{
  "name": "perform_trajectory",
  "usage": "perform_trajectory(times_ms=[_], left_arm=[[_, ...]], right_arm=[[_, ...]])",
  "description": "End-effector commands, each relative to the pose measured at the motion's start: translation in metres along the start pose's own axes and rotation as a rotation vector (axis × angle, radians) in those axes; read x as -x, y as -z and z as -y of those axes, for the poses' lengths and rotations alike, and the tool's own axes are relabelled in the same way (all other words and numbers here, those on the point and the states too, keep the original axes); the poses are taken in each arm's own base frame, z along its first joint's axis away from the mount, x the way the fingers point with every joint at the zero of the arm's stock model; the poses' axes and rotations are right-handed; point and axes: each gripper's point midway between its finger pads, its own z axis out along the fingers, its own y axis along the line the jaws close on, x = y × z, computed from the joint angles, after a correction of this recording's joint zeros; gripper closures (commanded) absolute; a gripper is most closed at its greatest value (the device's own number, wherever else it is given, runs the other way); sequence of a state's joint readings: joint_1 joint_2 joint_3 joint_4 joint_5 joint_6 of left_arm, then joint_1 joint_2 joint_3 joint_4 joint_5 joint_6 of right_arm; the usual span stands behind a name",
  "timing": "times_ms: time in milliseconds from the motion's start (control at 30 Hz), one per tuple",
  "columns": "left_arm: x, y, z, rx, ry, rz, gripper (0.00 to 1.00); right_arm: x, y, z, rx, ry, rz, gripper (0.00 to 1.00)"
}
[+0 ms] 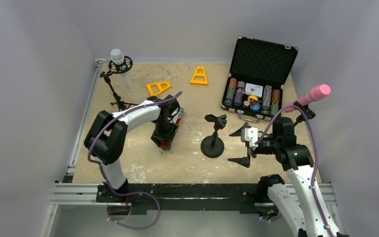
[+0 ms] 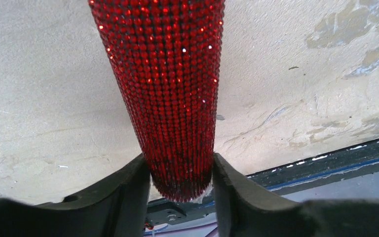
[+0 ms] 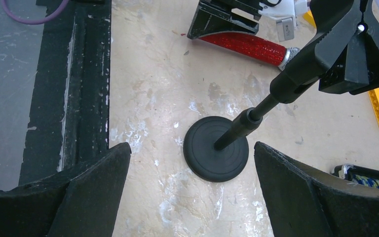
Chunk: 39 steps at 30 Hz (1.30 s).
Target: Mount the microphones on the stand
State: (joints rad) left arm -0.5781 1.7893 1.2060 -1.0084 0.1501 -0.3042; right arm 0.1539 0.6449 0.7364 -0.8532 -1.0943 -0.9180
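The glittery red microphone (image 1: 166,143) lies on the table left of centre, its silver head (image 1: 180,115) pointing away from the arms. My left gripper (image 1: 166,132) is down over it. In the left wrist view both fingers (image 2: 133,190) press the sides of the red barrel (image 2: 170,89) near its tail end. An empty black stand (image 1: 212,146) with a round base and a clip (image 1: 216,120) on top is at the centre. My right gripper (image 1: 242,146) hangs open just right of it, and the stand base (image 3: 216,155) shows between its fingers. The white microphone (image 1: 117,57) sits in a stand at the back left. The pink microphone (image 1: 317,93) sits in a stand at the far right.
An open black case of poker chips (image 1: 254,94) stands at the back right. Two orange triangular pieces (image 1: 159,88) (image 1: 199,76) lie at the back. The tripod stand (image 1: 116,96) under the white microphone is close to the left arm. Grey walls close in the table on three sides.
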Motion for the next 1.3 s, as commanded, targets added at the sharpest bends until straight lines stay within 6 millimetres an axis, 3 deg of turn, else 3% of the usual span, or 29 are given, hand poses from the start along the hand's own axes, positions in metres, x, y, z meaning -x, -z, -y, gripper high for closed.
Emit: perform_trajectory(times_ms=[0,167,367,700,1000,1267], left_arm=[[0.018,0.020,0.002,0.001,-0.038,0.102,0.40],[0.030,0.032,0.005,-0.008,-0.053,0.165,0.27],[0.048,0.048,0.014,-0.037,-0.092,0.237,0.20],[0.075,0.067,0.018,-0.038,-0.130,0.325,0.18],[0.083,0.081,0.008,0.023,-0.145,0.383,0.18],[0.093,0.076,-0.004,0.070,-0.162,0.390,0.18]], right_arm=[[0.011,0.002,0.004,-0.002,0.031,0.021,0.01],[0.011,0.002,0.005,0.000,0.025,0.020,0.01],[0.010,0.001,0.005,-0.001,0.022,0.017,0.01],[0.009,0.001,0.005,-0.002,0.020,0.016,0.01],[0.009,0.001,0.006,-0.002,0.019,0.016,0.01],[0.009,0.001,0.005,-0.002,0.021,0.017,0.01]])
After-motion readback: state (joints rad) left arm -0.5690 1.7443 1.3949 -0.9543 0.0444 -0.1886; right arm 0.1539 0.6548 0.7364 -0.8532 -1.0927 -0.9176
